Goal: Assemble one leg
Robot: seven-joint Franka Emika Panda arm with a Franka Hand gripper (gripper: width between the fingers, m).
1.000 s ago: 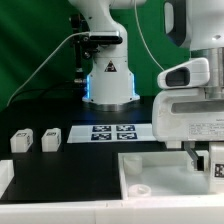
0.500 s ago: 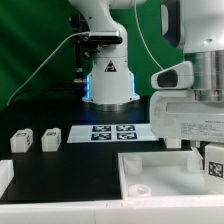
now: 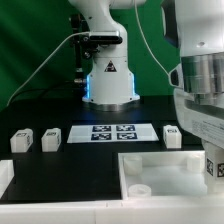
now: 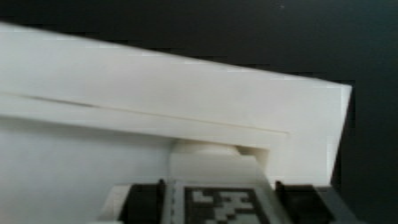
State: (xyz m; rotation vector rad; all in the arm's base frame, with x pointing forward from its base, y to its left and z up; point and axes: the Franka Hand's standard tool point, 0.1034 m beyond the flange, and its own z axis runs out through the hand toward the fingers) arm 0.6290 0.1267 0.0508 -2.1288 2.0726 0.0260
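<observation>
My gripper [image 4: 219, 202] is shut on a leg [image 4: 219, 208], a small white post whose black-and-white tag shows between the two black fingers [image 4: 146, 204]. In the exterior view the gripper [image 3: 212, 166] is at the far right edge, above the right end of the large white panel [image 3: 165, 172], and the held leg's tag [image 3: 214, 166] just shows. Three more legs stand on the black table: two at the exterior view's left [image 3: 20, 141] [image 3: 51, 138] and one at the right [image 3: 172, 135]. The wrist view looks down on the panel [image 4: 143, 100] and its raised edge.
The marker board [image 3: 112, 132] lies flat in the middle of the table, in front of the robot base [image 3: 108, 85]. The panel has a round hole [image 3: 140, 190] near its front left corner. Black table shows past the panel's corner [image 4: 365, 60].
The gripper with the leg has turned but stayed in about the same place. The leg standing at the right of the marker board is now uncovered.
</observation>
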